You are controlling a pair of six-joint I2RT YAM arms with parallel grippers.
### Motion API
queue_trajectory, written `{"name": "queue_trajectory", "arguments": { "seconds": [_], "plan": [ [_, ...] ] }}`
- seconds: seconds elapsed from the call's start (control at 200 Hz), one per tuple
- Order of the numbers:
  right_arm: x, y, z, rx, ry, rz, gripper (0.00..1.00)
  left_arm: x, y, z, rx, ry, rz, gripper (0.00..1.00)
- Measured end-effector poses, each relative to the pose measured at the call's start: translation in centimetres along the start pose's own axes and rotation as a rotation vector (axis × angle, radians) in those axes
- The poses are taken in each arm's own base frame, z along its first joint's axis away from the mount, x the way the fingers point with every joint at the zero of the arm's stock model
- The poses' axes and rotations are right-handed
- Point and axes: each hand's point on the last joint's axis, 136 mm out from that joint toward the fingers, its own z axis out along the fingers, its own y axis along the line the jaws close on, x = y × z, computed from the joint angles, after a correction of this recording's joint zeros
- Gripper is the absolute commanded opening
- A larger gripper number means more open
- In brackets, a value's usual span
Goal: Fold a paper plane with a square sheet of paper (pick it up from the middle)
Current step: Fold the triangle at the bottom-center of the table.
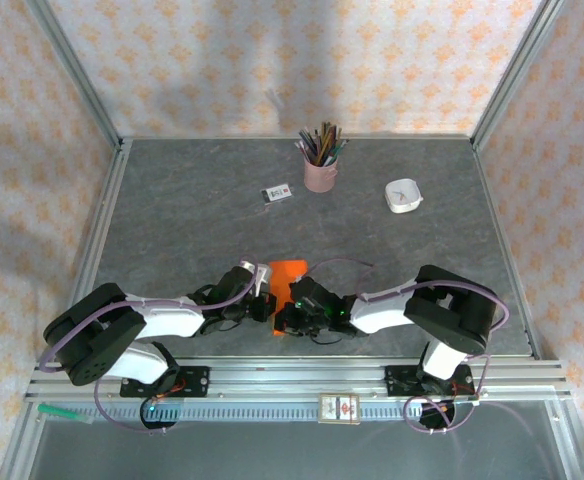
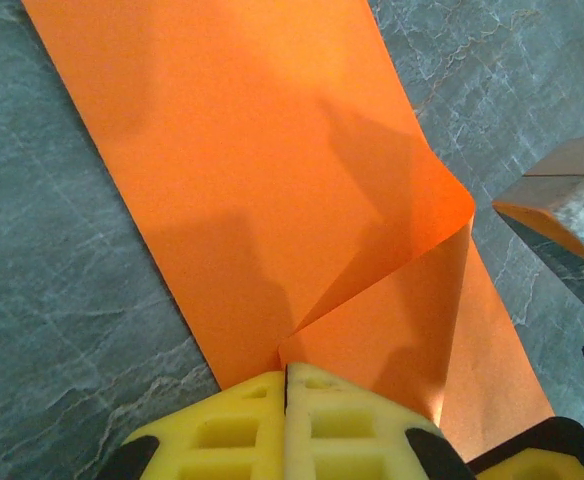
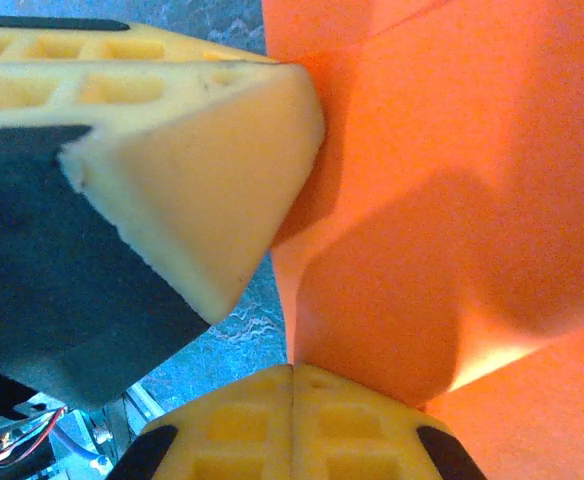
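Note:
The square sheet of paper (image 1: 288,272) is bright orange and lies on the grey table between my two grippers, its near part hidden under them. In the left wrist view the sheet (image 2: 252,180) is a folded strip with one corner flap curling up. My left gripper (image 2: 285,370) is shut, its yellow tips pinching the near edge where that flap begins. My right gripper (image 3: 292,368) is shut on the sheet's (image 3: 452,200) edge as well, right beside the left gripper's fingers (image 3: 172,150). From above, the left gripper (image 1: 269,306) and right gripper (image 1: 288,320) almost touch. A paper plane is out of view.
A pink pencil cup (image 1: 320,170) stands at the back middle, with a small white card (image 1: 277,193) to its left and a small white object (image 1: 403,196) to its right. Aluminium rails (image 1: 302,375) run along the near edge; frame posts stand at the corners.

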Motion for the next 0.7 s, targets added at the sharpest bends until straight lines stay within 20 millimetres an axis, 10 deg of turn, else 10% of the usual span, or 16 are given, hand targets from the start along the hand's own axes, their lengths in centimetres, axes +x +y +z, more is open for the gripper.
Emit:
{"name": "queue_trajectory", "arguments": {
  "seconds": [0.701],
  "plan": [
    [1.3,0.2,0.2,-0.006,0.024,-0.035,0.00,0.0,0.0,0.1,-0.001,0.000,0.000,0.00]
  ]
}}
